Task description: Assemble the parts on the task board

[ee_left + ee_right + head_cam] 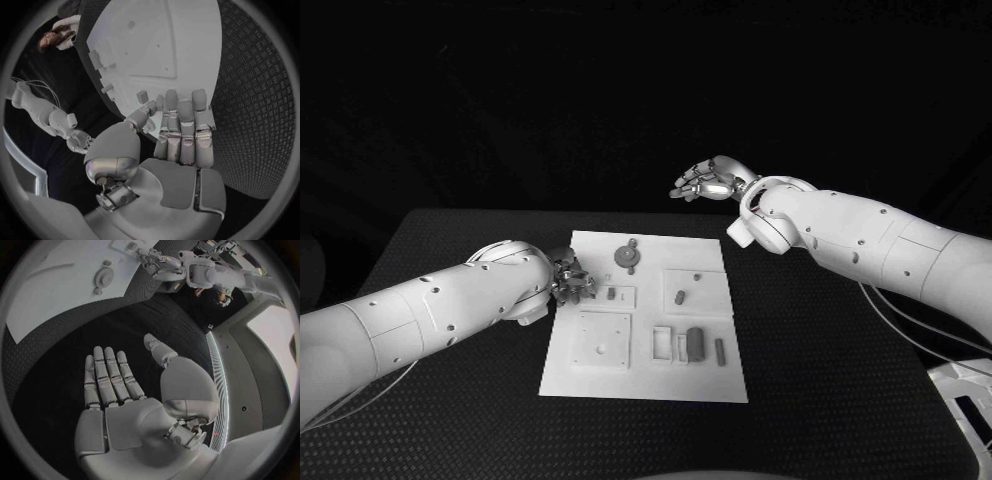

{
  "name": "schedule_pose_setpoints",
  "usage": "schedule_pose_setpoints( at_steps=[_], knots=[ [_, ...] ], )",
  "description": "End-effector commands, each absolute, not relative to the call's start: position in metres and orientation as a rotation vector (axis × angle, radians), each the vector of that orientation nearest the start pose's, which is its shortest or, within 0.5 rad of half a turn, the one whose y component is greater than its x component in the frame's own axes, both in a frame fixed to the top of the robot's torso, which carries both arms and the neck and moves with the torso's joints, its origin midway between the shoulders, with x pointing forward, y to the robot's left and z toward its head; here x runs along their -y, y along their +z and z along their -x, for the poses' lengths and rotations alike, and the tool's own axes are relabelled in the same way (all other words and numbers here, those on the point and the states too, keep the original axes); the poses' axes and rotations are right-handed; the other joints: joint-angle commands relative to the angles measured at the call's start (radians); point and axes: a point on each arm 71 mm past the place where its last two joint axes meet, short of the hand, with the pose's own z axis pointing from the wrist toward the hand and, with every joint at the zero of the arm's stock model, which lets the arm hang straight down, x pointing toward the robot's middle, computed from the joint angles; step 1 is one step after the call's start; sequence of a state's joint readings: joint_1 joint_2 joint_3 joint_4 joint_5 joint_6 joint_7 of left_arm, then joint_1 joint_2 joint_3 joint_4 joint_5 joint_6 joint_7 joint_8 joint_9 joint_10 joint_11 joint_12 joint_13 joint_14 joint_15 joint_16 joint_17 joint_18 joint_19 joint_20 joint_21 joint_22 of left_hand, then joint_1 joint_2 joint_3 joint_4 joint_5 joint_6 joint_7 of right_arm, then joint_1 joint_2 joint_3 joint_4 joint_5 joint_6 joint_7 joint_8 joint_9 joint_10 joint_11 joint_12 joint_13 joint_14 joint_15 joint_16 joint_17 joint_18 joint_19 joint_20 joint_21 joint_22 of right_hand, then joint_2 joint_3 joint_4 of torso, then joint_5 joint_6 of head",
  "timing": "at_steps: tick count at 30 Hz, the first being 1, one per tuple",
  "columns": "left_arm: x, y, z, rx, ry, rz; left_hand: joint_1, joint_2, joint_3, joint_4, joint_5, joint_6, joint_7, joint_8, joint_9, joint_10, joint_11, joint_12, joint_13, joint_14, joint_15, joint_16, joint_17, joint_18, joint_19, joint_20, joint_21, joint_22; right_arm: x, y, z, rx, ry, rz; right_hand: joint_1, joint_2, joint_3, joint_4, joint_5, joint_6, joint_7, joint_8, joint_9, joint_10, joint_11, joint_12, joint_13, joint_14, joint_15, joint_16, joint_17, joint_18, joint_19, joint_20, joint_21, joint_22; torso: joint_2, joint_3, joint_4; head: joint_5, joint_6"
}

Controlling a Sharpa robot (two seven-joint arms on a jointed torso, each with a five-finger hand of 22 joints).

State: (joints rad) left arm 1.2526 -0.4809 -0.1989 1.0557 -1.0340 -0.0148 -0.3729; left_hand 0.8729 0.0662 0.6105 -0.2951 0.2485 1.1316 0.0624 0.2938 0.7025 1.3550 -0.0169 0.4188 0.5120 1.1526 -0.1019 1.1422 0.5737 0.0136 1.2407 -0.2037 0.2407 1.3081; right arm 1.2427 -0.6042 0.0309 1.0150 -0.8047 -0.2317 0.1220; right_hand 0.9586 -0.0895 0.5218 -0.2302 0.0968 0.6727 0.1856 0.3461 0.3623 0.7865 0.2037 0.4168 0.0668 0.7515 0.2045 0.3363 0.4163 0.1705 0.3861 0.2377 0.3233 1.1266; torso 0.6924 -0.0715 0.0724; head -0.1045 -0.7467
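The white task board [589, 375] lies in the middle of the black table. On it are a round grey part [629, 258] at the far end, a small peg [679, 296] and several narrow pieces [687, 345] lower down. My left hand [571, 280] hovers at the board's left edge; in the left wrist view its fingers [184, 132] are nearly closed over the board [169, 45], most likely with a small part in them. My right hand [711, 180] is raised beyond the board's far right corner, its palm [125, 425] bare and its fingers [106, 375] spread. The round part [103, 276] also shows in the right wrist view.
Black textured table [834, 380] surrounds the board on all sides. A square raised plate [603, 342] sits at the board's near left. Cables [920, 335] trail under my right arm.
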Motion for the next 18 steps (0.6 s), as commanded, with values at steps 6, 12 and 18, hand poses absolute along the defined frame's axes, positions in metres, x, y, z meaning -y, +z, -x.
schedule_pose_setpoints(
  at_steps=[6, 12, 18],
  knots=[
    [-0.169, -0.269, -0.542, -2.262, -0.367, 0.196, 0.018, 0.004, 0.009, 0.003, 0.014, 0.016, -0.010, 0.026, 0.018, 0.030, -0.024, 0.012, 0.006, 0.001, -0.013, 0.011, 0.001, -0.012, 0.008, -0.006, 0.010, 0.025, 0.230, -0.169, -0.582, -1.627, 0.941, -0.457, -0.003, 0.005, -0.004, 0.004, -0.002, -0.009, 0.046, 0.004, -0.002, 0.008, 0.000, -0.005, 0.000, -0.007, 0.000, -0.004, -0.002, -0.013, 0.008, 0.001, -0.006, 0.001, 0.000, 0.0003, 0.0002, 0.000, -0.001],
    [-0.165, -0.267, -0.543, -2.234, -0.340, 0.174, 0.018, 0.004, 0.008, 0.004, 0.016, 0.016, -0.010, 0.026, 0.020, 0.030, -0.024, 0.014, 0.008, 0.001, -0.014, 0.014, 0.001, -0.012, 0.009, -0.006, 0.013, 0.025, 0.230, -0.169, -0.582, -1.627, 0.942, -0.456, -0.003, 0.005, -0.004, 0.004, -0.002, -0.009, 0.046, 0.004, -0.002, 0.008, 0.000, -0.006, 0.000, -0.007, 0.000, -0.004, -0.002, -0.013, 0.008, 0.001, -0.007, 0.001, 0.000, 0.0002, 0.0003, 0.000, -0.001],
    [-0.157, -0.265, -0.543, -2.202, -0.287, 0.105, 0.015, 0.006, 0.006, 0.004, 0.018, 0.017, -0.011, 0.028, 0.024, 0.030, -0.026, 0.019, 0.012, 0.005, -0.018, 0.017, 0.000, -0.012, 0.013, -0.009, 0.018, 0.025, 0.230, -0.169, -0.582, -1.628, 0.942, -0.456, -0.003, 0.005, -0.005, 0.004, -0.002, -0.009, 0.046, 0.004, -0.002, 0.008, 0.000, -0.007, 0.000, -0.007, 0.000, -0.004, -0.003, -0.013, 0.008, 0.001, -0.007, 0.001, 0.000, 0.0002, 0.0002, 0.000, 0.000]
  ],
)
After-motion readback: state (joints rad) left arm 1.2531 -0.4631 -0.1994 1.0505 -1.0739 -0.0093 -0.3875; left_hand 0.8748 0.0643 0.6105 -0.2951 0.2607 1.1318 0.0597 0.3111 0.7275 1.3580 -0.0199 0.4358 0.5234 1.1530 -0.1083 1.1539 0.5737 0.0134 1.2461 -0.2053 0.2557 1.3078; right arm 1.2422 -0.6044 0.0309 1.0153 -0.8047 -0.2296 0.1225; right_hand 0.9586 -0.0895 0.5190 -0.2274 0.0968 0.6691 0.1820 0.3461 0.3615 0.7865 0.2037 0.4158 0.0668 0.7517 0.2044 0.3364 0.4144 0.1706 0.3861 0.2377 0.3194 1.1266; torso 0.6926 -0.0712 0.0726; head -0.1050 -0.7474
